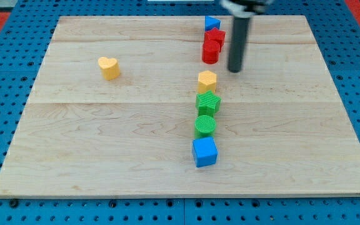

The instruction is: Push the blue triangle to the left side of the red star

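Wooden board [105,137] lying on a blue perforated surface, carrying a loose column of blocks right of centre. Starting nearest the view's bottom: blue cube [204,152], then green cylinder [205,125] just above it, green star-like block [208,102] above that, yellow hexagonal block [207,80] next. Sitting well apart toward the view's left: yellow heart [109,67]. Continuing toward the view's top: red star [214,39] with a second red block [210,54] touching its lower edge, shape not clear. Lying farthest, close to the board's top edge: blue triangle [212,24], touching or nearly touching the star's upper side. Standing just right of the red pair: my tip [235,70], level with the lower red block, contacting nothing; no claw fitted, so nothing being grasped or released. Deciding relation: triangle lying up and slightly left of my tip, with the red star between. Judging the coming move as requiring a route around the star to the triangle's right or upper flank, then a push leftward and down past the star's left side.
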Tool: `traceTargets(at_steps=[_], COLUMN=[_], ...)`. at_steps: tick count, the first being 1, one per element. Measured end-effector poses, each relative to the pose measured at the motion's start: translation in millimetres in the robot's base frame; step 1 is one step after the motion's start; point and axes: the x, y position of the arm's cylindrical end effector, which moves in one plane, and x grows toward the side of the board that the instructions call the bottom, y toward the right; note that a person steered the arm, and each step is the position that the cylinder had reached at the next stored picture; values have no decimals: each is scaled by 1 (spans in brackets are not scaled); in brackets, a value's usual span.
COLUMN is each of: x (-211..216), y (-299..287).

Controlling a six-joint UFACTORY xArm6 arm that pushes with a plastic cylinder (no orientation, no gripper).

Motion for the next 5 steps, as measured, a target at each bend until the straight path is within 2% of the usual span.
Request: traceTargets(at_steps=[1,2,3,5], x=[44,12,13,0], y=[-67,-192,-236,15])
